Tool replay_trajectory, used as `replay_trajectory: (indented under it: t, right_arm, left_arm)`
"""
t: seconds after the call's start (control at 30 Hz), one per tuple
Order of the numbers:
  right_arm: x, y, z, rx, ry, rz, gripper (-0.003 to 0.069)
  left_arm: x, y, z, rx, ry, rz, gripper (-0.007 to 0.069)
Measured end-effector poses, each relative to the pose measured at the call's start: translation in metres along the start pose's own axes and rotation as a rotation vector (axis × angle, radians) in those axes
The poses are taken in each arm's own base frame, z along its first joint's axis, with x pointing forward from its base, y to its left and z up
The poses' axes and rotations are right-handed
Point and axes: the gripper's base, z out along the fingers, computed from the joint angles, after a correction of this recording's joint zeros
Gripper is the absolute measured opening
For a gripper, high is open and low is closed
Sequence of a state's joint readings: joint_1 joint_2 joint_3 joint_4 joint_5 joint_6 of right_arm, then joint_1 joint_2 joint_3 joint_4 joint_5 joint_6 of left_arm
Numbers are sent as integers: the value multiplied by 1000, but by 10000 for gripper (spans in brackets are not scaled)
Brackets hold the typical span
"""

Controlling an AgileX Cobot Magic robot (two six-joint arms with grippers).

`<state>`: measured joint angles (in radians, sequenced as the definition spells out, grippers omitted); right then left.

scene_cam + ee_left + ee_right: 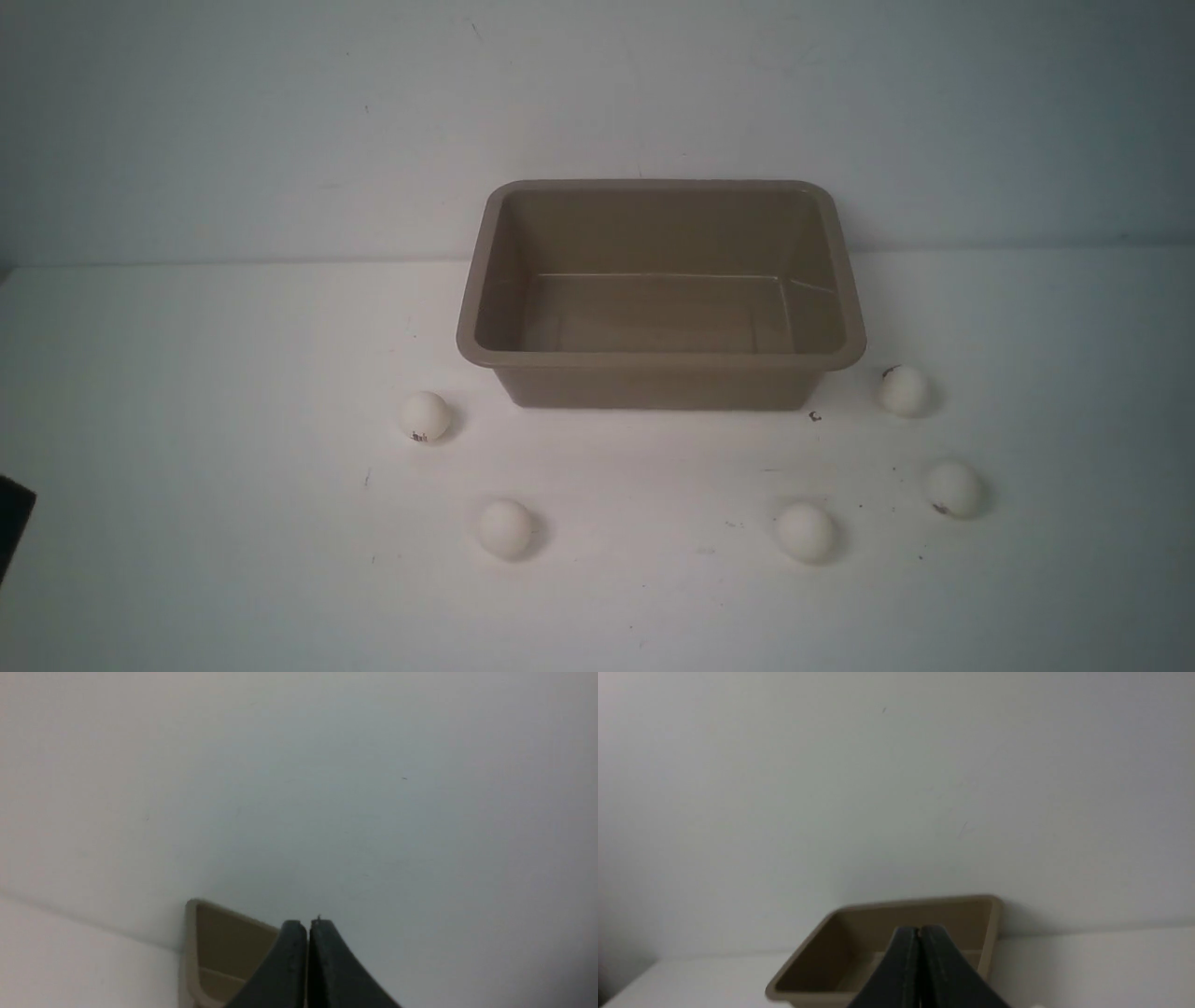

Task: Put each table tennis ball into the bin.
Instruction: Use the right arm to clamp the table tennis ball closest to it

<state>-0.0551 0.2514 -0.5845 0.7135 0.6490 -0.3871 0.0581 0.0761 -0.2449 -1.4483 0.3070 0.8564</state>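
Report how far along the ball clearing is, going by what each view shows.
Nothing looks done: the brown plastic tub has no ball visible inside. Nothing is in hand either; the left gripper and right gripper are both shut with nothing between their tips. All five table tennis balls are left, two toward the tub's left and three toward its right.

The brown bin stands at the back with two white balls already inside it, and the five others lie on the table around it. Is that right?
Not quite: the front view shows no balls inside the bin. It does stand at the back, and five white balls lie on the table.
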Motion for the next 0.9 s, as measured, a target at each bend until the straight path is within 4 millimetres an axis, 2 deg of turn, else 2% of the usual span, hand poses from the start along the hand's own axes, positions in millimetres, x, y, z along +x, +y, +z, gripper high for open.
replay_trajectory:
  t: [0.1,0.23,0.37,0.53,0.73,0.9]
  right_arm:
    - [-19,4,16,-36,137,-29,-10]
    - [-32,-1,43,-38,340,-77,-10]
    - [-25,-16,67,12,501,-118,-10]
    - [-11,-34,91,62,649,-117,-10]
    - [4,-47,115,73,759,-84,-10]
    - [12,-53,128,79,800,-62,-10]
  left_arm:
    - [-16,-14,16,50,91,100,-4]
    - [-14,-14,47,81,363,212,-4]
    - [0,6,78,3,691,236,-4]
    - [5,35,112,-133,960,292,-4]
    - [1,58,138,-292,1076,329,-4]
    - [2,70,147,-378,1125,315,-4]
